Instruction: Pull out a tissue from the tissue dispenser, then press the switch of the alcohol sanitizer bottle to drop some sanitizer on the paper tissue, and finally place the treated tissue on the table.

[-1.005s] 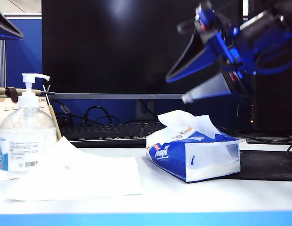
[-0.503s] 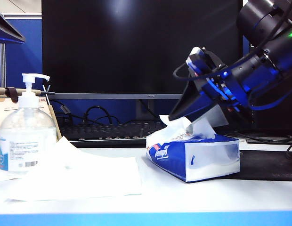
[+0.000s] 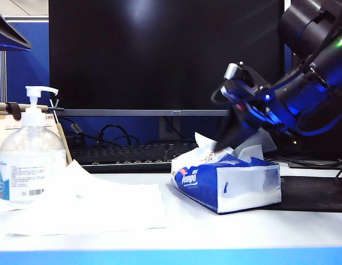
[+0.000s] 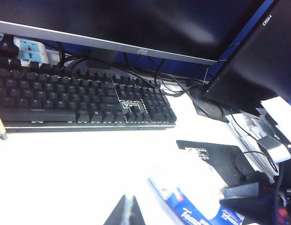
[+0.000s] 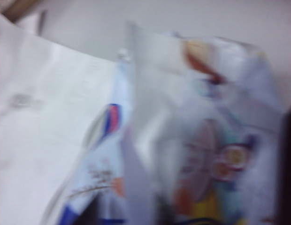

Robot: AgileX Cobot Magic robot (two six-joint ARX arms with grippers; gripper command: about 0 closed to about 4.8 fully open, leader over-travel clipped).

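Observation:
The blue and white tissue dispenser [image 3: 226, 182] lies on the table [image 3: 215, 232], right of centre. A white tuft [image 3: 206, 143] pokes from its top slit; no loose tissue shows. My right gripper [image 3: 231, 148] is down on the dispenser's top with a finger on either side of the tuft. The right wrist view is blurred, showing the white sheet at left and the tuft [image 5: 141, 117] and the dispenser [image 5: 216, 154] up close, so its state stays unclear. The alcohol sanitizer bottle [image 3: 30, 160] stands far left, its white switch [image 3: 41, 91] untouched. My left gripper [image 4: 130, 202] hangs shut and empty above the table, left of the dispenser [image 4: 202, 208].
A large flat white sheet [image 3: 88, 204] lies between the bottle and the dispenser. Behind them sit a black keyboard [image 3: 127, 154] and a dark monitor [image 3: 160, 55] with loose cables. The dispenser's right end rests on a black mat [image 3: 314, 193].
My right gripper came down from high above the dispenser onto its top, and its fingers drew closer around the tuft, which now stands lower. The left gripper, bottle and sheet have not moved.

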